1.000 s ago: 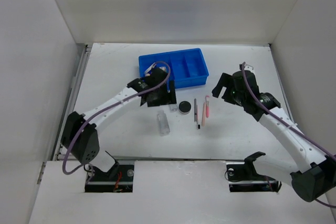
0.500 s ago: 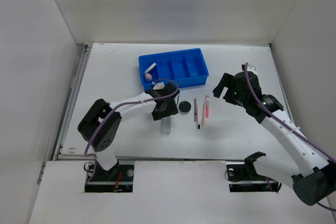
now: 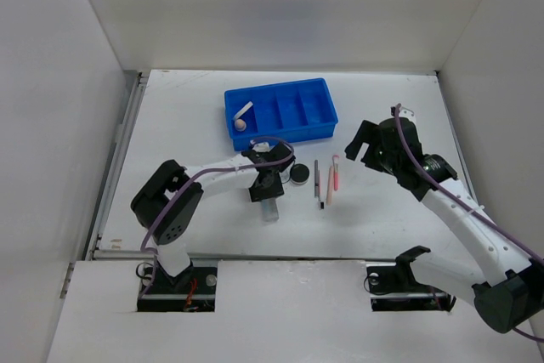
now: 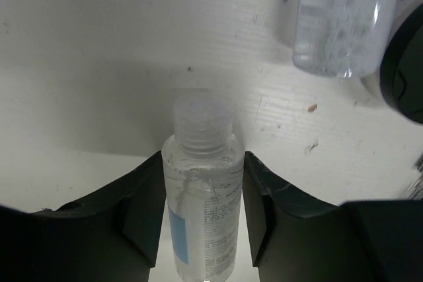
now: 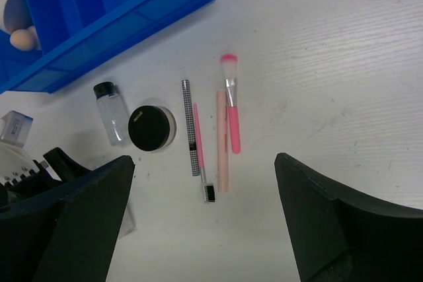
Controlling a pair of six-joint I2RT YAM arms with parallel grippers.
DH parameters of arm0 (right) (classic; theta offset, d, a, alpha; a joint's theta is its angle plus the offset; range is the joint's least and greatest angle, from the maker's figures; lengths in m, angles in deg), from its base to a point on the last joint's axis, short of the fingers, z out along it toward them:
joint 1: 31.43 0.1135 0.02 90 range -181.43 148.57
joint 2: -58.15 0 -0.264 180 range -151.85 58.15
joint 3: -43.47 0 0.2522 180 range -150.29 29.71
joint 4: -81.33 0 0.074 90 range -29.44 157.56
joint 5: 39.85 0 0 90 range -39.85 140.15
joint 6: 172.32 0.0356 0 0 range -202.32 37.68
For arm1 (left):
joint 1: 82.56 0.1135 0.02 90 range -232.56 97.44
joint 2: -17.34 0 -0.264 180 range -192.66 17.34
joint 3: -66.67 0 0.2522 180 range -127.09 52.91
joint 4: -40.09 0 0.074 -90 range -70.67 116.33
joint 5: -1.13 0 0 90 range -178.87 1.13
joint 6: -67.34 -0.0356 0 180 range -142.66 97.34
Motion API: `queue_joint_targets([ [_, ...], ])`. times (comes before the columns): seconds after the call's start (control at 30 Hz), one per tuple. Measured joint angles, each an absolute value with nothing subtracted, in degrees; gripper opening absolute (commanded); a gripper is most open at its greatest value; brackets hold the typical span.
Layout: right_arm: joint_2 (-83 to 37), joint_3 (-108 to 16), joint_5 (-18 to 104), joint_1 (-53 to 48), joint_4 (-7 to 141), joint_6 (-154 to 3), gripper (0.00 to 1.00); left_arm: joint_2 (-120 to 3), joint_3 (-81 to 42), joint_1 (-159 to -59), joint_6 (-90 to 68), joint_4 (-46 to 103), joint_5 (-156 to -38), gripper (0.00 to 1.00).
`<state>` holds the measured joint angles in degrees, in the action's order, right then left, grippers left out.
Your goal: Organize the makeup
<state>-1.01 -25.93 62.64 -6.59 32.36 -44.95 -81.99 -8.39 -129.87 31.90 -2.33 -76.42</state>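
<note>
My left gripper [image 3: 266, 189] is low over the table, shut on a clear bottle [image 4: 201, 196] that lies flat; the fingers [image 4: 142, 206] press both its sides. The bottle shows in the top view [image 3: 269, 208] too. A second clear bottle [image 5: 112, 120] with a black cap and a round black jar [image 5: 151, 127] lie just beyond. Thin pencils [image 5: 190, 127] and a pink brush [image 5: 231, 107] lie side by side. The tan sponge [image 3: 241, 124] and the cream puff [image 3: 244, 110] sit in the tray's left compartment. My right gripper [image 3: 361, 149] is open, raised right of the pencils.
The blue divided tray [image 3: 280, 88] stands at the back centre, its other compartments bare. White walls close the table on three sides. The jar [image 3: 298, 174] and pencils [image 3: 323, 180] lie between the two grippers.
My left gripper has come down to the bottle in front and closed on it. The sponge and puff now show in the tray. The right arm has barely moved.
</note>
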Motion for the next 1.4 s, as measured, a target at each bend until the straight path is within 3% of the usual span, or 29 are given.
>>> queue_joint_targets([
  [0.07,-1.0,-25.9,63.0,-6.6,32.4,-45.0,0.94,-81.9,-8.5,-130.9,31.2,-3.4,-76.6,0.00],
  [0.23,-0.9,-25.9,63.6,-6.6,32.4,-45.0,0.94,-81.2,-14.1,-131.9,25.5,-12.7,-76.3,0.00],
  [0.5,0.4,-25.9,64.4,-6.6,32.3,-45.0,0.94,-85.7,-51.3,-124.1,11.3,-21.6,-74.9,0.00],
  [0.73,2.3,-25.9,65.5,-6.6,31.9,-44.8,0.94,-102.3,-76.6,-113.7,5.7,-22.7,-78.6,0.00],
  [1.07,2.5,-25.9,66.2,-6.6,31.4,-44.0,0.94,-116.4,-83.1,-109.1,3.9,-22.6,-85.3,0.01],
  [1.1,2.6,-25.9,66.2,-6.6,31.3,-43.9,0.94,-116.9,-83.1,-108.8,3.9,-22.5,-85.6,0.09],
  [1.13,2.7,-25.9,66.2,-6.6,31.1,-43.9,0.94,-117.4,-83.1,-108.6,3.9,-22.4,-85.7,0.27],
  [1.3,3.0,-25.9,66.2,-6.6,30.3,-43.9,0.94,-118.7,-83.1,-107.9,3.9,-21.1,-85.3,0.45],
  [1.33,3.0,-25.9,66.3,-6.6,30.2,-43.9,0.94,-118.9,-83.1,-107.8,3.9,-20.6,-85.3,0.53],
  [1.37,3.0,-25.9,66.2,-6.6,30.2,-43.9,0.94,-119.1,-83.2,-107.8,3.7,-20.2,-85.3,0.62],
  [1.4,3.1,-25.9,66.3,-6.6,30.1,-43.9,0.94,-119.4,-83.5,-107.7,3.6,-19.6,-85.3,0.80],
])
